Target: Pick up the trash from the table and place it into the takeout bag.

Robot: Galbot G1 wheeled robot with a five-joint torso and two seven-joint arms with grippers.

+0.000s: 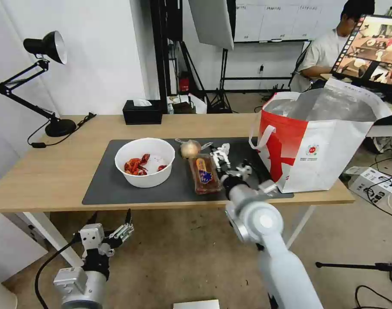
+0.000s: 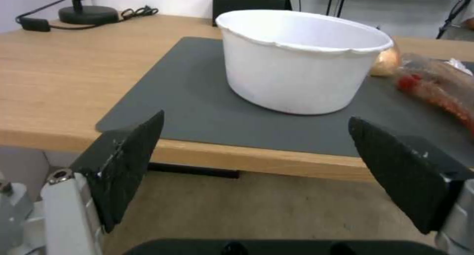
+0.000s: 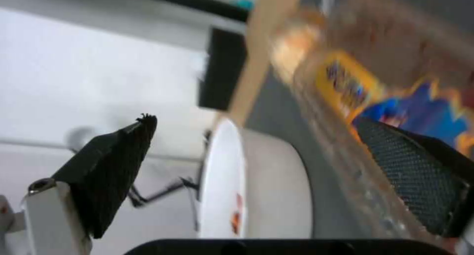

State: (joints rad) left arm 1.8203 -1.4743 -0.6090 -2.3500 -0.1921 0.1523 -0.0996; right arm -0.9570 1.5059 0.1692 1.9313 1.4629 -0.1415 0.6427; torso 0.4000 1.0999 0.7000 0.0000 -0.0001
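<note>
Bench mat: my right jaws (image 1: 222, 157) gape beside flimsy, slippery tray (image 1: 205, 175); grip its rim. Left jaws (image 1: 118, 231) wide, below the bench's near edge.

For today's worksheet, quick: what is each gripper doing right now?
Left gripper: open, empty, below the table edge facing the white bowl.
Right gripper: open, holding nothing, over the mat beside the clear plastic tray.

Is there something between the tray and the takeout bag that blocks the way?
Only the right gripper itself stands there, open, between the tray and the bag. Otherwise the mat between them is bare.
</note>
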